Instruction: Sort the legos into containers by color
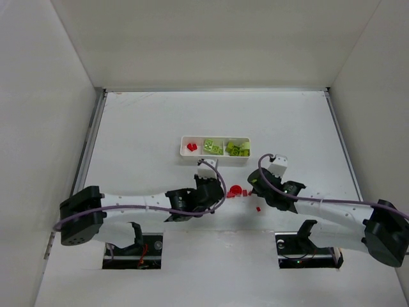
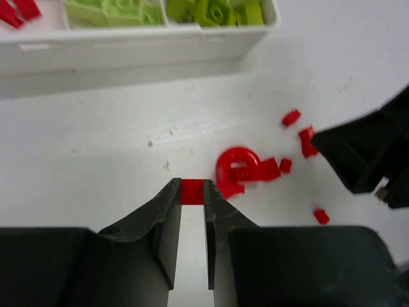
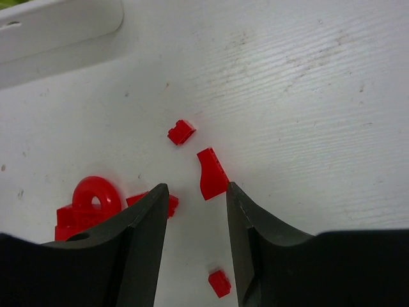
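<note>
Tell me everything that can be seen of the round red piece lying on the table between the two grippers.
The round red piece looks like glossy plastic: a thick ring with a small hole in its middle. It lies flat on the white table, outside the tray, and a small brick lies against it. No gripper holds it; the left gripper, shut on another red brick, stands close beside it.

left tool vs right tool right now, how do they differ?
The left tool has its fingers drawn narrow, pinching a small red brick at the tips. The right tool is partly open and grips nothing. The left tool's brick sits squarely between its fingers, while the right tool's nearest piece, a red wedge, lies loose just beyond its fingertips. Shared: both are black, low over the table, near the round red piece.
</note>
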You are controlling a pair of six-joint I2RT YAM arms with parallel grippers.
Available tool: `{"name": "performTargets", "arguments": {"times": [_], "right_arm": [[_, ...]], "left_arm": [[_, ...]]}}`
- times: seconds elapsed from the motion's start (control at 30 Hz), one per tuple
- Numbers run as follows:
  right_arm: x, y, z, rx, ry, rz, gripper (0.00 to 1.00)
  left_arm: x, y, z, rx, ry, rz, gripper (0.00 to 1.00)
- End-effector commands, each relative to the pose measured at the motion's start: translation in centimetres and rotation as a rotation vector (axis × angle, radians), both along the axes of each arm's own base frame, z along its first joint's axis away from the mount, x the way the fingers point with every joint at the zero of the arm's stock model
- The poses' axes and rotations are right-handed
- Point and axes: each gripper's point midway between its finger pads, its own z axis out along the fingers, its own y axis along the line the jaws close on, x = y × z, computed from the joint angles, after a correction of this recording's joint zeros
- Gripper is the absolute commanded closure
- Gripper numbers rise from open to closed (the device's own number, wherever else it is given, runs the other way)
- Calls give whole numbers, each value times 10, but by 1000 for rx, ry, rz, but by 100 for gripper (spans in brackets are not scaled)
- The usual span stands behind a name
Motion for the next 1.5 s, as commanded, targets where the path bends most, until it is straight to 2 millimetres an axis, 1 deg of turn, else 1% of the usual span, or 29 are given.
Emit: {"name": "performTargets", "arguments": {"times": [0.0, 0.07, 0.13, 0.27, 0.33, 0.43, 0.5, 0.67, 0.73, 0.83, 1.0, 1.13, 1.2, 1.3, 1.37, 1.47], "right_arm": [[12, -6, 9, -29, -3, -36, 54], [14, -9, 7, -49, 10, -38, 55], [16, -11, 7, -50, 20, -38, 56], [20, -9, 2, -40, 55, -21, 56], [20, -8, -1, -45, 76, -9, 56], [21, 0, -6, -29, 99, 19, 56], [22, 2, -9, -31, 112, 34, 56], [21, 10, -17, -29, 147, 57, 57], [21, 11, -19, -35, 155, 60, 58], [21, 13, -18, -23, 151, 62, 63], [19, 17, -16, -14, 137, 79, 71], [17, 24, -13, -1, 98, 101, 72], [14, 22, -11, 1, 87, 94, 73], [11, 21, -3, 26, 62, 91, 73], [10, 20, 4, 41, 42, 94, 74], [9, 25, 20, 66, 13, 113, 74]], "left_arm": [[28, 19, 21, -36, -33, 59, 87], [47, 27, 32, -59, -54, 99, 87], [61, 32, 40, -87, -61, 121, 87], [91, 44, 50, -96, -73, 177, 87], [103, 50, 52, -95, -75, 201, 87], [121, 59, 48, -79, -65, 234, 87], [133, 66, 41, -73, -56, 262, 86], [161, 75, 23, -59, -14, 295, 86], [171, 79, 19, -58, -7, 313, 86], [185, 83, 12, -49, 7, 327, 86], [200, 83, 1, -23, 18, 342, 85], [208, 82, -8, 12, 23, 341, 84], [211, 81, -12, 22, 28, 339, 80], [213, 81, -14, 31, 29, 339, 70], [212, 83, -11, 20, 26, 345, 64], [208, 83, 6, -10, 0, 339, 60]]}}
